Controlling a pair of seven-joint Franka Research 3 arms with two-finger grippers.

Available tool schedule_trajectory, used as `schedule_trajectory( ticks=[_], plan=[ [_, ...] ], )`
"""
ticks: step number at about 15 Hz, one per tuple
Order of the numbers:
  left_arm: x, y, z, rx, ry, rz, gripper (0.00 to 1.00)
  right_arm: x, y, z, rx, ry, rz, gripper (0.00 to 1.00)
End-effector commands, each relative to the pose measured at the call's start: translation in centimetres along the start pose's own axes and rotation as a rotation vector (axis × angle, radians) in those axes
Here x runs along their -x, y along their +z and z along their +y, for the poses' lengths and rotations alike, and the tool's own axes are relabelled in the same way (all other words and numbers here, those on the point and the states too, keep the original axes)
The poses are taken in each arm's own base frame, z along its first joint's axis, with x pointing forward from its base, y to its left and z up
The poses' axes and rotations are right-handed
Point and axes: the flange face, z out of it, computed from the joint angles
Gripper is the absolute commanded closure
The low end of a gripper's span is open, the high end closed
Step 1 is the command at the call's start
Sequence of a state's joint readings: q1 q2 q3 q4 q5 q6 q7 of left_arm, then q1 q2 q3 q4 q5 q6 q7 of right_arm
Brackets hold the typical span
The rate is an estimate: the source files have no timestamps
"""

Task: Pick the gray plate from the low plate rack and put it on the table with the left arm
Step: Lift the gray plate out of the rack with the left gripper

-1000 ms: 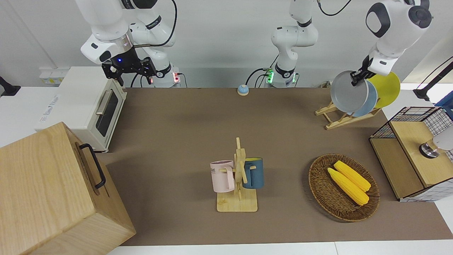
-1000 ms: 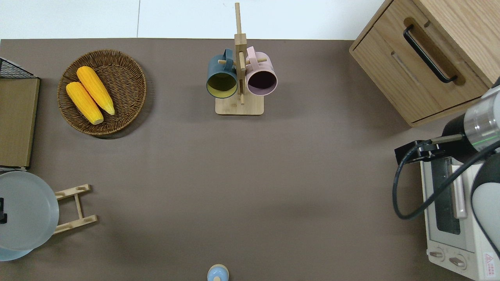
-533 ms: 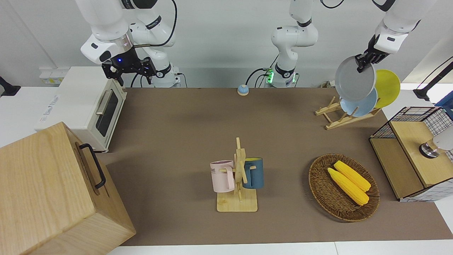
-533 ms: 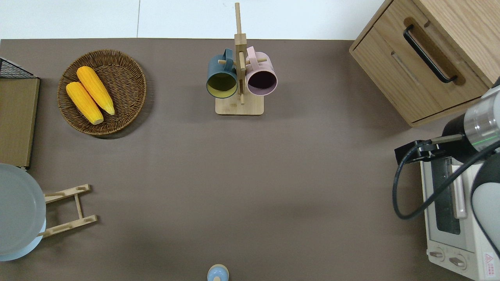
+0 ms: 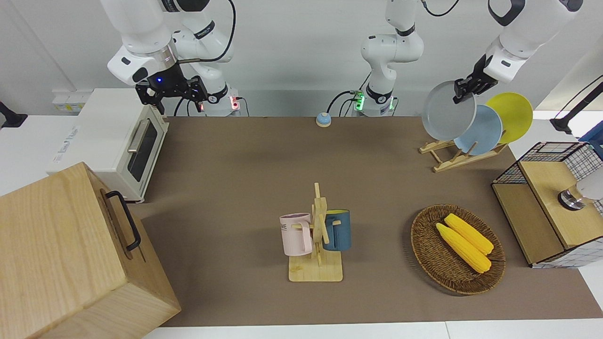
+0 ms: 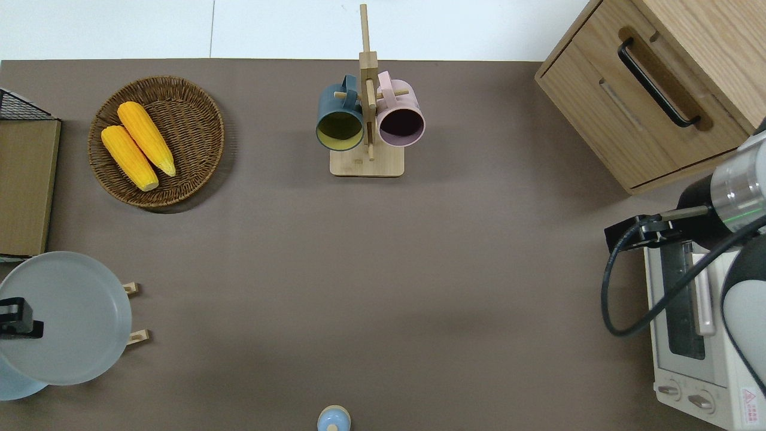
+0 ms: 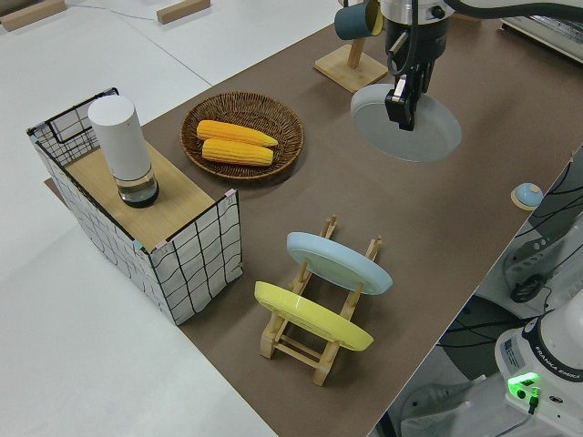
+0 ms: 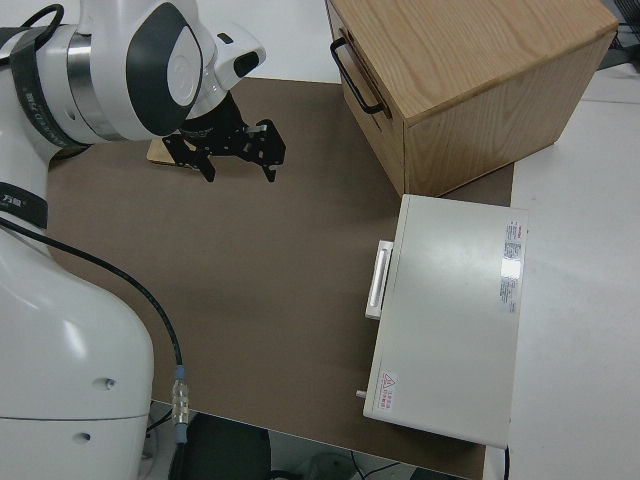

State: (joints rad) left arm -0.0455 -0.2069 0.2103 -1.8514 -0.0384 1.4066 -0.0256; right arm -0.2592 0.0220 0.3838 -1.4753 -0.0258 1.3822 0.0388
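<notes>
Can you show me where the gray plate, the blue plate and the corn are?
gray plate (image 6: 72, 317), overhead view, middle of its face.
light-blue plate (image 7: 337, 261), left side view, its upper face.
corn (image 5: 464, 242), front view, middle of the two cobs.

The low plate rack (image 7: 321, 314) stands near the tabletop's (image 5: 245, 188) edge at the left arm's end, close to the robots. Two plates (image 7: 314, 314) lean in it. The left pincer (image 6: 15, 317) holds the gray plate (image 6: 72, 317) in the air over the rack's end.
</notes>
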Motion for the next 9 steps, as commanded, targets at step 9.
schedule_trajectory(
  ticks=[9],
  plan=[
    [-3.0, 6.8, 7.9, 0.108, 0.091, -0.063, 0.90, 0.2, -0.3, 0.2, 0.006, 0.015, -0.001, 0.017]
  ],
)
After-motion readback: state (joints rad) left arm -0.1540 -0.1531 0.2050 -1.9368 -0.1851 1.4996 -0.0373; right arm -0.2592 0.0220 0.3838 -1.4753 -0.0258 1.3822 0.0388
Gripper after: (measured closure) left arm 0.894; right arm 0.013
